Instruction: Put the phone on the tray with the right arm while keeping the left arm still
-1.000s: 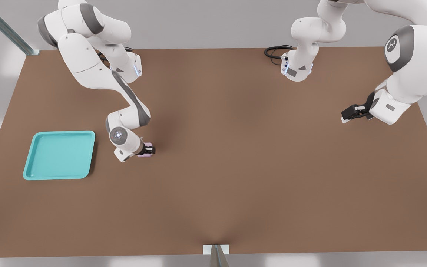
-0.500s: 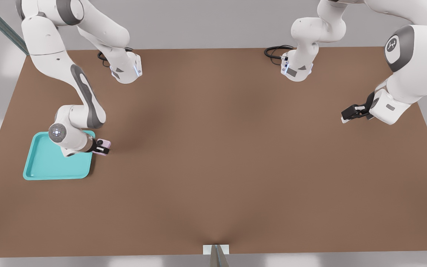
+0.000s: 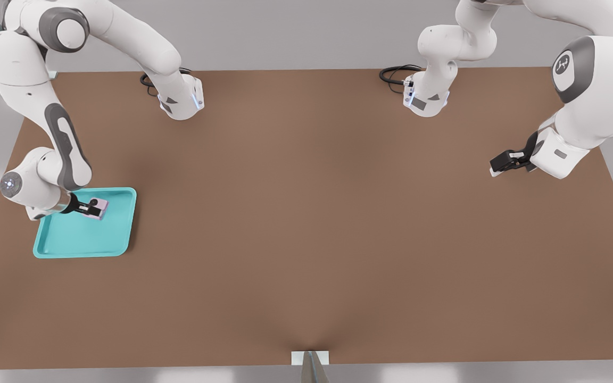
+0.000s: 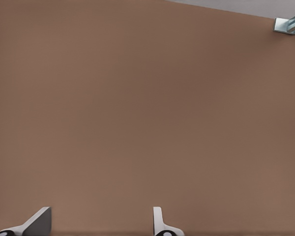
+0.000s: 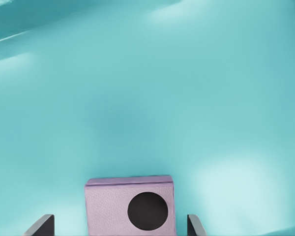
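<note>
Front view: the right arm point(image 3: 67, 143) bends down at the front view's left side of the brown surface point(image 3: 338, 239), its wrist disc lit white.
Hand: the black hand point(image 3: 87, 208) reaches out level over the tray point(image 3: 72, 239), above the part of it nearer the arm bases.
Phone: the pale pink phone point(image 3: 97, 207) sits at the tips of the hand, one round black lens showing; it lies within the tray's outline in this view.
Grip: in the right wrist view the two fingers point(image 5: 39, 227) stand on either side of the phone point(image 5: 130, 205) with turquoise showing between each finger and the phone's edges, so the hand looks parted rather than clamped; whether the tips touch the phone lower down is out of sight.
Contact: I cannot tell whether the phone rests on the tray floor or hangs just above it.
Tray: the turquoise tray point(image 5: 147, 88) fills the right wrist view, its raised rim a bright band at one corner.
Tray position: near the surface's edge at the front view's left, flat, with rounded corners.
Cables: black cables point(image 3: 394, 73) loop at the far edge of the surface.
</note>
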Available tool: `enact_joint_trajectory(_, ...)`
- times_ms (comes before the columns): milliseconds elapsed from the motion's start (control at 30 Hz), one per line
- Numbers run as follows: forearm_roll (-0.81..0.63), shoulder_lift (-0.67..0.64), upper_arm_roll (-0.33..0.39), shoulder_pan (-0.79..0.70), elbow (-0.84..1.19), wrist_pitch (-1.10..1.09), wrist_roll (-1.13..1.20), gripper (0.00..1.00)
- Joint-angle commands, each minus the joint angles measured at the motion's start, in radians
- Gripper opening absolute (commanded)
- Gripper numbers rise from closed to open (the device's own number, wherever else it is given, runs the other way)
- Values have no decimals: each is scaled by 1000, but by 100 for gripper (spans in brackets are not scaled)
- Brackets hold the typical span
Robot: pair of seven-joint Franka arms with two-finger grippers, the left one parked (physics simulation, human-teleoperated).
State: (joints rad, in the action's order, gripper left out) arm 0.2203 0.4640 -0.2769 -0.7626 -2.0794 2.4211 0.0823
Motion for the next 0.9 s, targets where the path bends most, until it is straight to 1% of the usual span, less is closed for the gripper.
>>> enact_joint_trajectory(0,8,-45,-16,8,33,-66,327,100)
enact_joint_trajectory(33,7,-74,-96,2,148,-239,317,100)
enact_joint_trajectory(67,10,-74,-186,19,324,-414,280,100)
enact_joint_trajectory(100,11,-76,-278,20,419,-502,214,100)
enact_joint_trajectory(133,46,-81,-369,19,476,-560,147,100)
enact_joint_trajectory(167,103,-103,-482,17,499,-589,55,100)
enact_joint_trajectory(200,99,-168,-522,31,490,-591,-1,100)
enact_joint_trajectory(233,94,-214,-461,142,499,-658,-52,100)
enact_joint_trajectory(267,-4,-245,-224,353,521,-669,-45,100)
enact_joint_trajectory(300,-53,-300,91,641,506,-669,-47,100)
enact_joint_trajectory(333,-58,-335,209,755,492,-668,-50,100)
enact_joint_trajectory(367,-67,-358,258,805,472,-666,-53,100)
enact_joint_trajectory(467,-107,-344,251,786,498,-708,-58,100)
enact_joint_trajectory(500,-168,-364,242,784,510,-752,-76,100)
enact_joint_trajectory(533,-205,-378,260,792,538,-815,-176,100)
enact_joint_trajectory(567,-199,-386,295,835,538,-830,-168,100)
enact_joint_trajectory(600,-200,-395,347,888,536,-827,-167,100)
enact_joint_trajectory(667,-208,-378,335,891,518,-778,-167,100)
enact_joint_trajectory(733,-214,-380,335,888,515,-784,-119,100)
enact_joint_trajectory(867,-216,-378,335,887,515,-790,-116,100)
